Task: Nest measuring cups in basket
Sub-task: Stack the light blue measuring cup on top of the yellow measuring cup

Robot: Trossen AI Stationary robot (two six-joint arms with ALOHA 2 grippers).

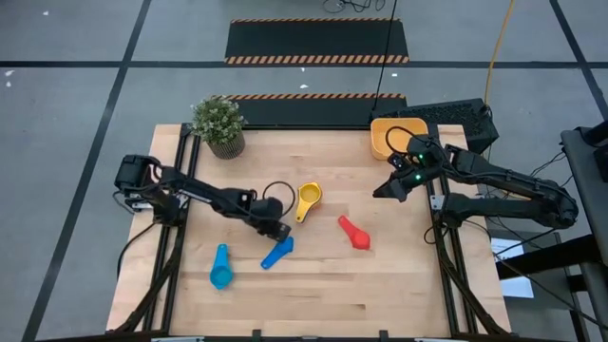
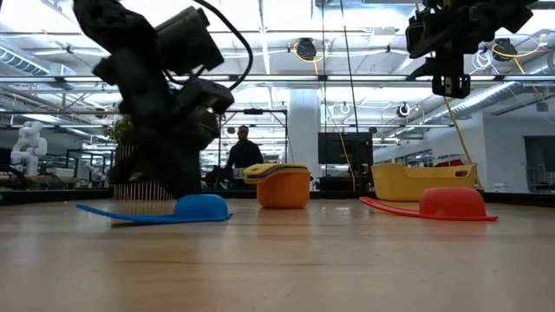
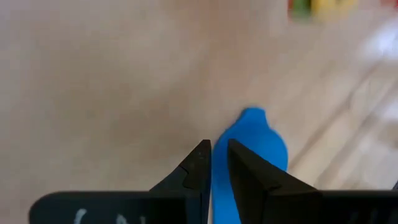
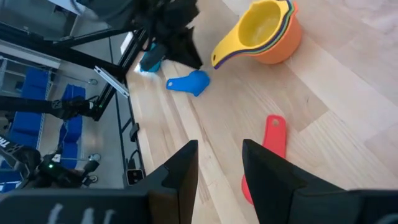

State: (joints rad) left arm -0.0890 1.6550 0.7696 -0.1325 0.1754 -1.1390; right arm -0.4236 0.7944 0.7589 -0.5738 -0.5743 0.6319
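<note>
Blue measuring cup point(image 1: 277, 254) lies pinched at the bowl end in the narrow left end effector point(image 1: 277, 231); right end effector point(image 1: 391, 188) open

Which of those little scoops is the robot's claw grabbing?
The blue measuring cup: the left gripper pinches its bowl end; the teal and red cups lie untouched.

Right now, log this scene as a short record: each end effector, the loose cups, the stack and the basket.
left end effector: down at the table, fingers at the blue cup's bowl end
blue cup: upside down on the table
right end effector: raised above the table, open, holding nothing
red cup: upside down on the table, apart from the others
teal cup: lying on the table nearest the front left
nested stack: yellow cup on top, orange outermost, mid-table
basket: back right corner, partly hidden by the right arm
</note>
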